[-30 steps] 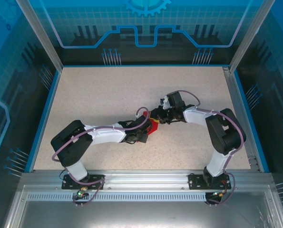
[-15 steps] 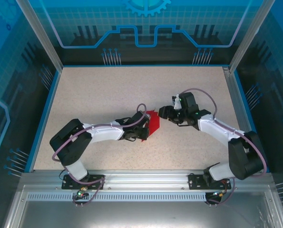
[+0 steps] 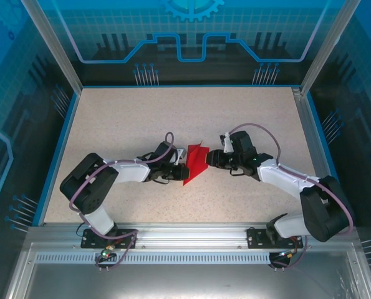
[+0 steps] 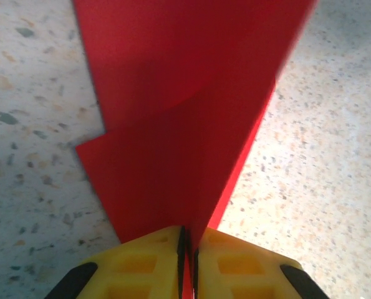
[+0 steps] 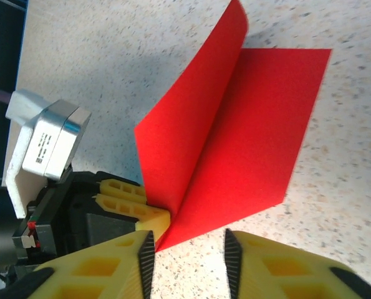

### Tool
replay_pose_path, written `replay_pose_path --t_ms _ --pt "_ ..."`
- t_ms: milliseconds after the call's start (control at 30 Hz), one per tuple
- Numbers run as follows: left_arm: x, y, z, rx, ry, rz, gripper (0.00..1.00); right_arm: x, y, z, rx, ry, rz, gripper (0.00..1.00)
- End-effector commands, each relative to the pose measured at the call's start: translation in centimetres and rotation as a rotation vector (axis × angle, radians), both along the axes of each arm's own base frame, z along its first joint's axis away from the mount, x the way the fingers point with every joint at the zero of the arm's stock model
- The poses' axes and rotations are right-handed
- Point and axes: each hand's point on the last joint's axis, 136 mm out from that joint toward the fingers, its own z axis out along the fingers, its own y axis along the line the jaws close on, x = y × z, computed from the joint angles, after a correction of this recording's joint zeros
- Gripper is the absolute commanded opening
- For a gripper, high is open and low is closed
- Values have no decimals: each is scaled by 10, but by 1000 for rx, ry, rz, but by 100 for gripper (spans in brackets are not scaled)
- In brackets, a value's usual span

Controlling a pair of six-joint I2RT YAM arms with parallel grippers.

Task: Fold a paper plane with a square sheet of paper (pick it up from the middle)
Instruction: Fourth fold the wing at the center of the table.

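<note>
The square sheet of paper point(image 3: 195, 163) is bright red, folded along a crease into two flaps that spread apart like a V. My left gripper point(image 3: 179, 170) is shut on it at the crease. In the left wrist view the yellow fingers point(image 4: 148, 265) pinch the fold and the paper point(image 4: 185, 93) rises ahead of them. My right gripper point(image 3: 214, 159) faces the paper from the right, open. In the right wrist view its jaws point(image 5: 188, 255) stand apart over bare table, with the paper's point(image 5: 235, 143) lower corner just ahead and the left gripper's fingers point(image 5: 135, 210) beside it.
The speckled table point(image 3: 141, 118) is bounded by a blue rim and metal frame posts point(image 3: 51, 43). Both arms meet near the table's middle, their cables looping above them.
My left gripper has stayed in about the same place with the paper. The right gripper has come higher and closer to the paper, and its jaws have narrowed.
</note>
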Motion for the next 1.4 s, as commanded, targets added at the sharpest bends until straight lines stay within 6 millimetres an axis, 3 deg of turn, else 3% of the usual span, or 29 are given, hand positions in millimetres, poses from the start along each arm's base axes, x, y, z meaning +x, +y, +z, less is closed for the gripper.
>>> replay_pose_path --t_ms 0,367,600,1367 --pt "-3 -14 20 -123 -2 -44 15 -5 19 -2 12 -6 77 29" --pt "1 -16 20 -156 7 -52 13 -7 47 -23 7 50 122 19" --pt "-3 -16 13 -162 29 -63 8 -4 57 -22 30 60 136 12" --pt "-13 -10 -2 -176 102 -60 5 16 69 -23 66 95 112 10"
